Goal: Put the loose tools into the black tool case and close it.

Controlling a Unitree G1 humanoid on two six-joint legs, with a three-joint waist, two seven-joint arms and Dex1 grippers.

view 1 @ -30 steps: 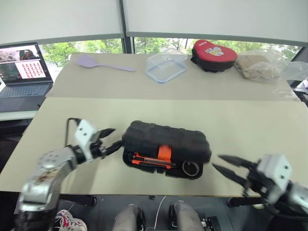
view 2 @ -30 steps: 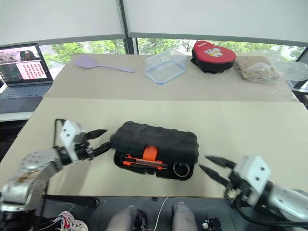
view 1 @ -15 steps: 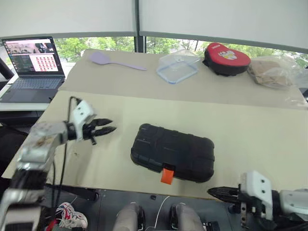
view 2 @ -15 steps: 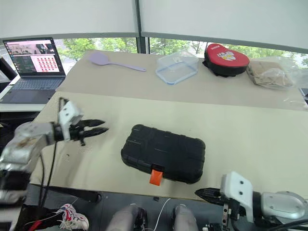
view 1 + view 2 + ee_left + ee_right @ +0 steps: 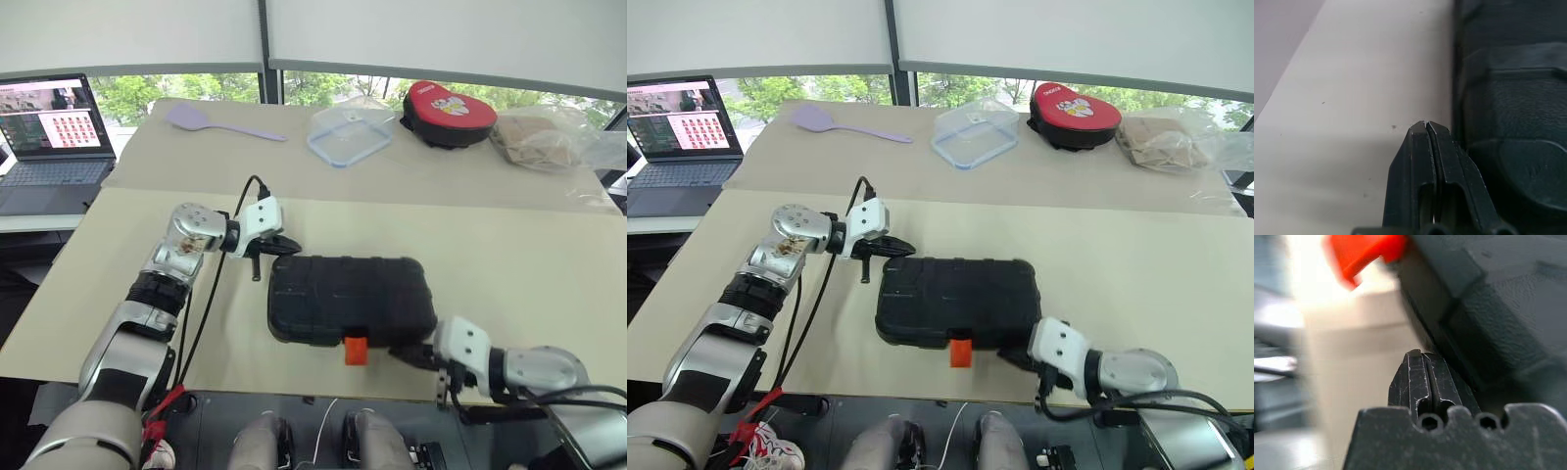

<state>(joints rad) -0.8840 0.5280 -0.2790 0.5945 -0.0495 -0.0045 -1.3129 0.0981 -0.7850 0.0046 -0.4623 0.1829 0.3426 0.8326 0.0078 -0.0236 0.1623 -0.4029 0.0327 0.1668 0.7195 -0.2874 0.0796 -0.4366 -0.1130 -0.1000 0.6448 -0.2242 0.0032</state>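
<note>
Your left gripper [image 5: 291, 249], fingers pressed together, meets the far-left corner of the closed black moulded-plastic tool case [image 5: 351, 299] on the beige table [image 5: 529, 264]. Your right gripper [image 5: 409, 354], fingers likewise together, sits at its near edge, beside the orange latch [image 5: 356, 350].

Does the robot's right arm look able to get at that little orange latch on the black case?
Probably yes. The right gripper, jaws shut, sits at the black case's front edge just beside the orange latch, with nothing between them.
</note>
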